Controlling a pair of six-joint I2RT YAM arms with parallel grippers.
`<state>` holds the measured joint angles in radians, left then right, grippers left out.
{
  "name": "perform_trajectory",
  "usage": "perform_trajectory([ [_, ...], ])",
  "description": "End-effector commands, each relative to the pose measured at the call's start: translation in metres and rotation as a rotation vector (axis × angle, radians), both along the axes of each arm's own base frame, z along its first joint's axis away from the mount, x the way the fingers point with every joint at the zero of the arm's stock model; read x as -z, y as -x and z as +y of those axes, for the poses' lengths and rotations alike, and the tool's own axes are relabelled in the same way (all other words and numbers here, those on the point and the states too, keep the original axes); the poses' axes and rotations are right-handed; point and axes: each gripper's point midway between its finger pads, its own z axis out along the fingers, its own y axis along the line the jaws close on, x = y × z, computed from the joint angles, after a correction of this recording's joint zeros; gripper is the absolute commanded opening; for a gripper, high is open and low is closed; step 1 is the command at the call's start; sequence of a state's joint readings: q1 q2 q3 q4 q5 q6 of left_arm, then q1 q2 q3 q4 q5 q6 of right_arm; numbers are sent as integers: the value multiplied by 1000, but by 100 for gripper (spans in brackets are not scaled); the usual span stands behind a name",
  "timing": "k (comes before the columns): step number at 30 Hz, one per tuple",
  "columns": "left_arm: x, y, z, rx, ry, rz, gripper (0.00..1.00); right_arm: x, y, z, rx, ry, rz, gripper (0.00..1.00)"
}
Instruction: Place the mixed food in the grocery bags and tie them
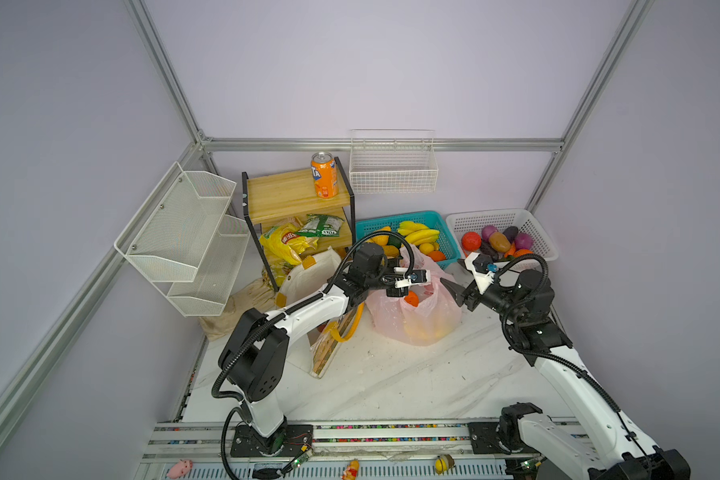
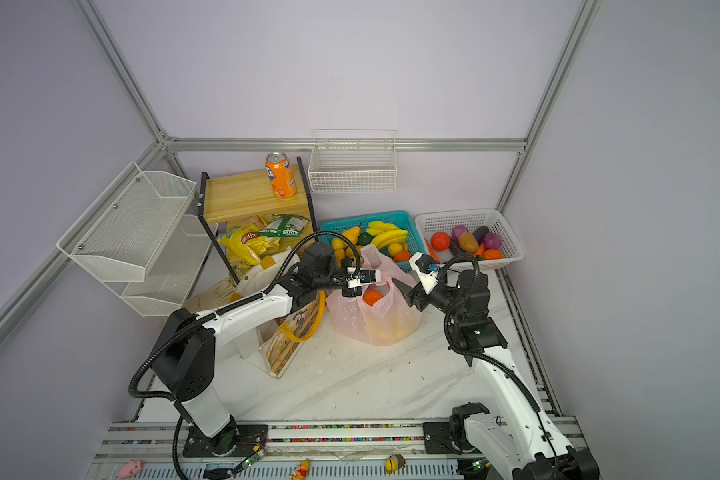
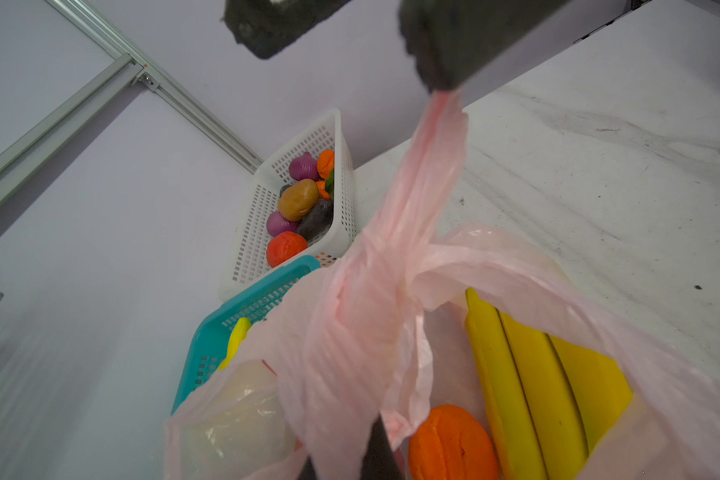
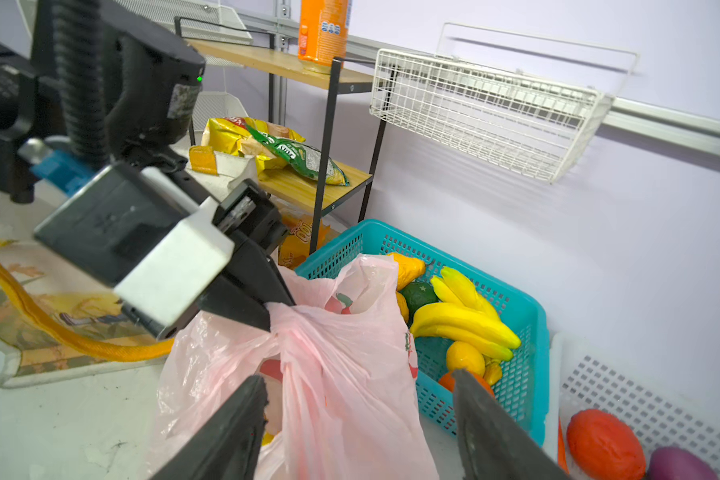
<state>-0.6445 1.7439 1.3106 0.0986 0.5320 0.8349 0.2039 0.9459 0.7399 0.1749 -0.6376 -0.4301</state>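
Right now my left gripper (image 4: 273, 311) is clamped on a bunched handle of the pink bag (image 1: 425, 320), which stands on the counter (image 1: 391, 374) just in front of the teal basket (image 1: 375, 224). My right gripper (image 1: 452, 291) hangs beside the bag, jaws apart, holding nothing. Inside the bag lie an orange toy fruit (image 3: 449, 444) and yellow bananas (image 3: 549, 382)

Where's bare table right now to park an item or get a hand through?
Free: the wide strip of marble table bordered by the pink bag, the tote and the front rail. Also the top shelf beside the orange can. Crowded: the back, with the teal basket and white basket full, and around the bag mouth.
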Motion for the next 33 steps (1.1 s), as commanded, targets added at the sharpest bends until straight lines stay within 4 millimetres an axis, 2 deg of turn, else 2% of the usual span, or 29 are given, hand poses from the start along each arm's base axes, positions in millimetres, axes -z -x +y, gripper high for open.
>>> perform_trajectory([
  [1, -11, 8, 2, 72, 41, -70, 0, -12, 9, 12, -96, 115, -179, 74],
  [5, -14, 6, 4, 94, 52, -79, 0, -7, 11, 19, -128, 160, -204, 73],
  [11, -11, 7, 4, 123, 57, -80, 0, 13, 4, 35, -142, 242, -198, 69],
  [17, -6, 10, 4, 138, 46, -97, 0, 24, -7, 40, -135, 287, -212, 58],
  [25, -5, 13, 4, 159, 40, -111, 0, 25, -17, 42, -118, 322, -243, 42],
  [33, -2, 15, 3, 171, 36, -110, 0, 28, -24, 46, -129, 336, -258, 39],
])
